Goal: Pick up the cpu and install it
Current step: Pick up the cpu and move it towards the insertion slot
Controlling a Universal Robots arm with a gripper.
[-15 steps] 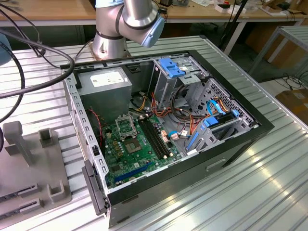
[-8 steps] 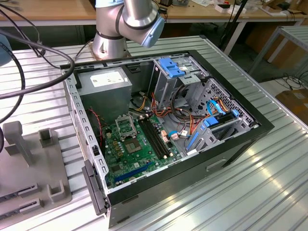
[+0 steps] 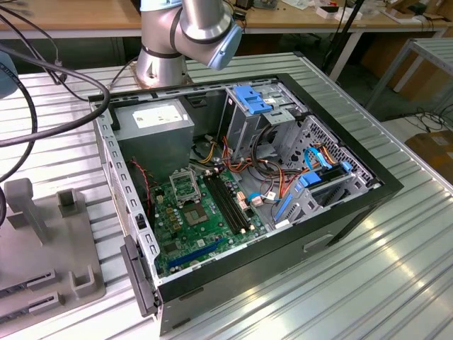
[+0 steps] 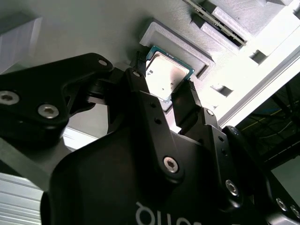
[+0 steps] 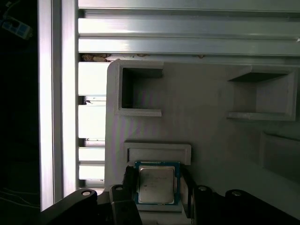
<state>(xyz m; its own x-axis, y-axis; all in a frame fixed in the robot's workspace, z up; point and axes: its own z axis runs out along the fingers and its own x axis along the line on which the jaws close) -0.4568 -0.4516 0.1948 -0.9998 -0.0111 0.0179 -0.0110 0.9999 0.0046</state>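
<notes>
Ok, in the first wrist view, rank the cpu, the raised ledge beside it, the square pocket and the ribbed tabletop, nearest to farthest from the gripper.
From the gripper:
1. cpu, right at the gripper.
2. raised ledge, just beyond the cpu.
3. square pocket, further across the grey fixture.
4. ribbed tabletop, past the fixture's edge.

Ribbed metal table [image 3: 396, 283]; wooden desks [image 3: 71, 14] behind; cardboard box [image 3: 435, 152] on floor.

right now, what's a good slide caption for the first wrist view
End effector at the cpu, which lies beside a raised ledge on the grey fixture.
</notes>
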